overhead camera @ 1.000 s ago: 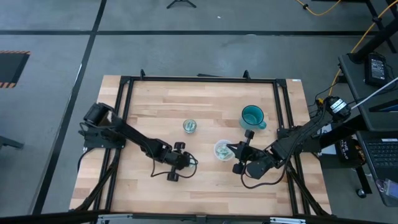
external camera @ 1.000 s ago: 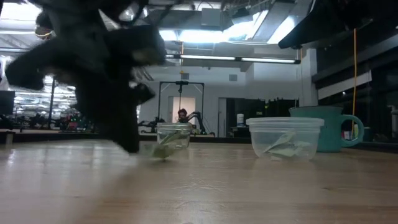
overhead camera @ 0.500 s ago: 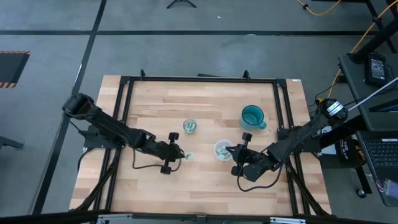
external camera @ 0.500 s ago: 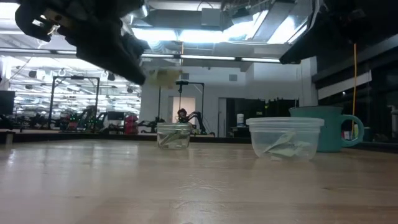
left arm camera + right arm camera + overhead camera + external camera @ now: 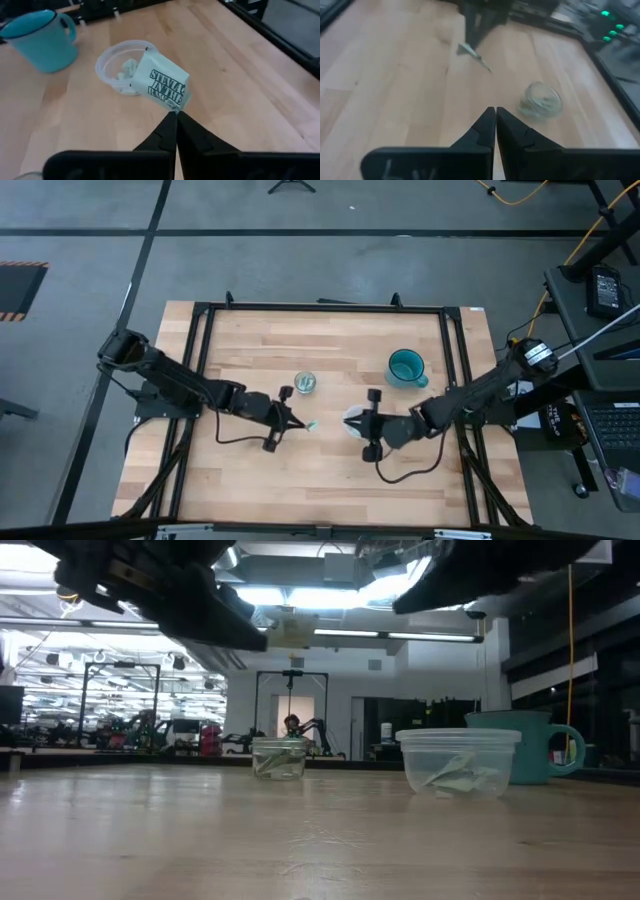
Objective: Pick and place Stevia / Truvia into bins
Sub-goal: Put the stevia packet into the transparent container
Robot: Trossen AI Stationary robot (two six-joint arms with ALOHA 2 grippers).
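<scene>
Since the left gripper (image 5: 175, 116) is pinched on a packet (image 5: 166, 88) up in the air, the cup (image 5: 117, 65) lies just ahead, while the right gripper (image 5: 495, 112), fingers together and empty, hangs over it.

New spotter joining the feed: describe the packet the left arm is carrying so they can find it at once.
Start at the wooden table, then follow the left arm to its gripper in front of the glass jar, left of the plastic cup. The Stevia packet hangs from its shut jaws, the only packet outside a container.
</scene>
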